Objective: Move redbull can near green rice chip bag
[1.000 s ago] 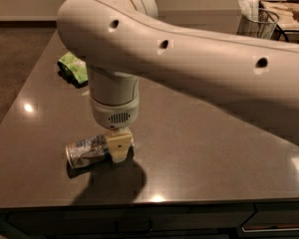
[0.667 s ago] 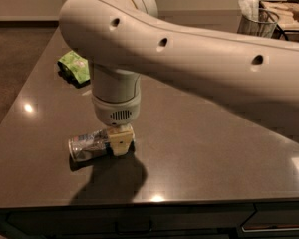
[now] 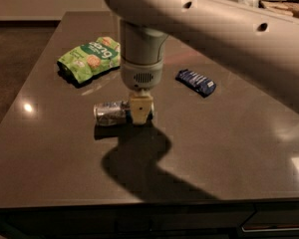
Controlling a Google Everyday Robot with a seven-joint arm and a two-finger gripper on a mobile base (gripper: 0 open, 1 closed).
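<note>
Your gripper (image 3: 140, 111) and the redbull can (image 3: 108, 113) have travelled together toward the green rice chip bag (image 3: 89, 58) since the earlier frame. That suggests the grasp is sound and the carry is under way. The claw pinches the can's right end. The can is held on its side, silver with blue panels, on the near side of the bag and apart from it. You likely need a little more travel.

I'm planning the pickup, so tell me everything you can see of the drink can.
The can is slim, silver metal with bluish patches, held on its side just above the dark table, one round end facing left. It lies apart from the green bag farther back. The end effector is down over its right end, hiding that part.
</note>
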